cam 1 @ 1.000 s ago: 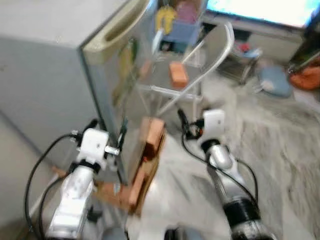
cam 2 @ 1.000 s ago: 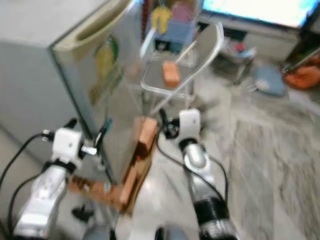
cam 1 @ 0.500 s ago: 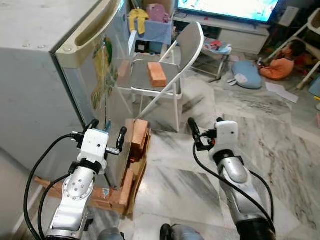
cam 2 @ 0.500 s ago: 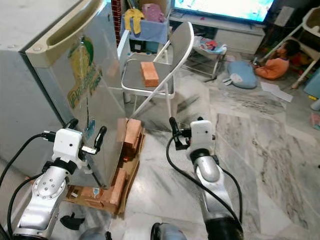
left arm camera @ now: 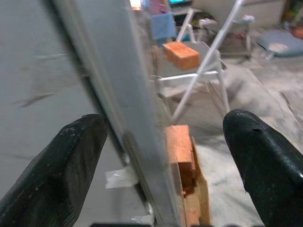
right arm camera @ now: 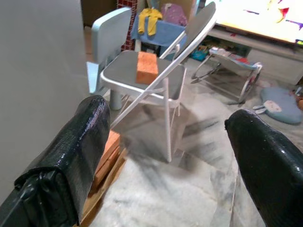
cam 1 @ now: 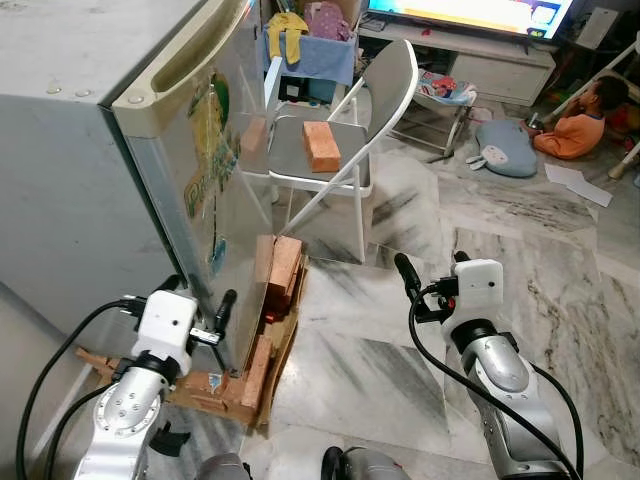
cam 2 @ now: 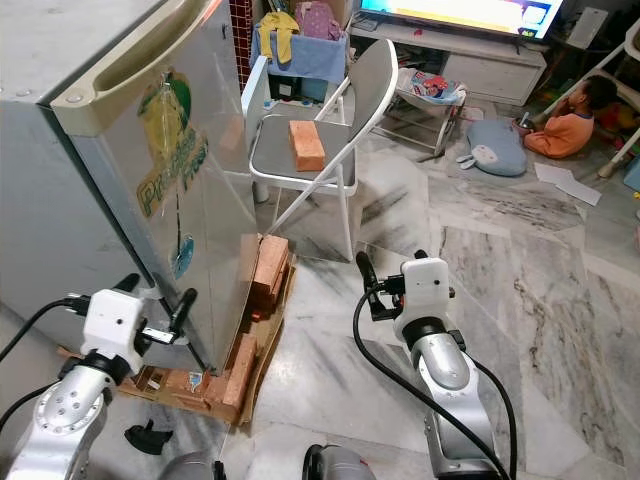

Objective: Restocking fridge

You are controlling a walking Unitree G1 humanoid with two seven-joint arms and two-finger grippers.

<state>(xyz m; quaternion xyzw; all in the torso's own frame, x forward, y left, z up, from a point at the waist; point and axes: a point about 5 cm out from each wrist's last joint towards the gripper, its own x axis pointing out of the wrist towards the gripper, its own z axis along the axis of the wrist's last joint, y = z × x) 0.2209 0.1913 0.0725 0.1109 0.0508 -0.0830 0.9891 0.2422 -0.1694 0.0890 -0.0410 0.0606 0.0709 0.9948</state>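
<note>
Beside fridge, at its lower front corner: left gripper spread wide, fingers either side of closed door edge, gripping nothing. Fridge stands on wooden pallet with bricks stacked at its foot. Right gripper hovers over marble floor, fingers wide apart, empty, facing folding chair. Single brick lies on chair seat. Beyond: TV, person sitting on floor far right.
</note>
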